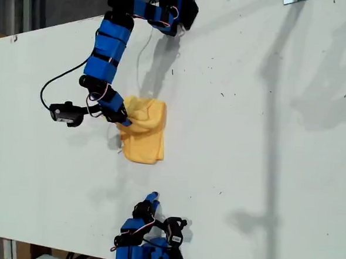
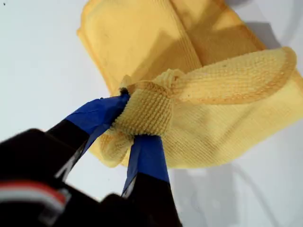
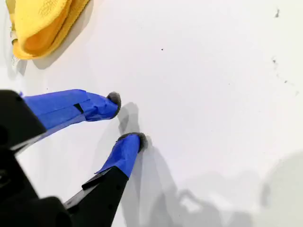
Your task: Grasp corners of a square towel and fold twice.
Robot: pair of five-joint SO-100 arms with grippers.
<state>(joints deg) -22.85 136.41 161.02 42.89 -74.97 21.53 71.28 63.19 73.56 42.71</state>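
One square towel, pinched by my first gripper.

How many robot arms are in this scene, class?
2. One arm reaches from the exterior view's top, its hand gripping the yellow towel; the other sits folded at the bottom edge.

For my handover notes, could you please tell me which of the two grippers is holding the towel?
My first gripper, shut on a bunched corner of the square towel. My second gripper is open over bare table, away from it.
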